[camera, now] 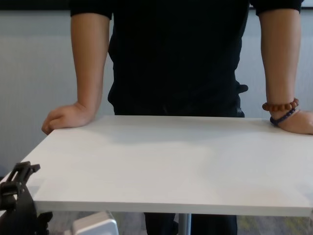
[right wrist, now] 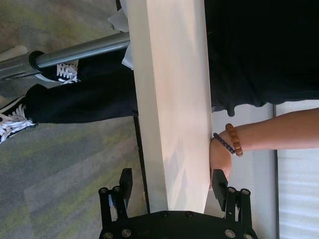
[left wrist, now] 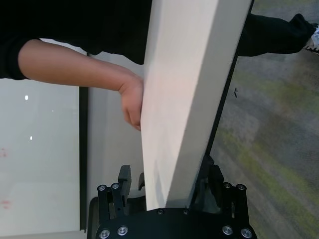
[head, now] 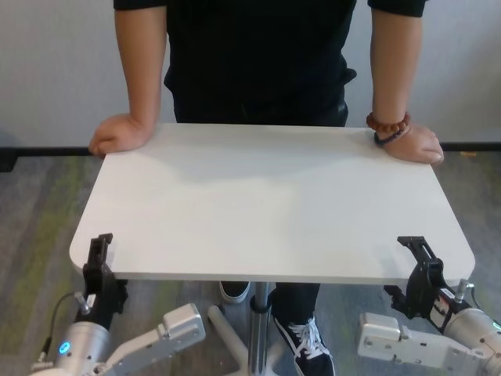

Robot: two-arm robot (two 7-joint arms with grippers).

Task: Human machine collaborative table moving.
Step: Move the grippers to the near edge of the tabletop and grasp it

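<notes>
Grey-green carpet and a pale wall with a dark baseboard frame one table [head: 266, 207], its white rectangular top with rounded corners borne on one slim metal pole leg [head: 261, 329]. One human [head: 258, 59] in a black short-sleeved shirt stands at the far edge, two hands laid on the two far corners: one hand [head: 119, 135] at the corner on the robot's left, the other hand [head: 413, 142] at the corner on its right. Two bead bracelets [head: 388, 125], one brown and one dark blue, circle the wrist of the latter hand. Two black-and-white sneakers [head: 307, 345] show beneath the top.

Two silver-grey arms of the machine reach the near edge. Left claw [head: 99, 262] sits at the near left corner, its two fingers spread wide, one above the top and one below; in the left wrist view the edge of the top lies between them with a gap beside each finger. Right claw [head: 420, 262] sits at the near right corner, likewise spread wide astride the edge, not clamped on it.
</notes>
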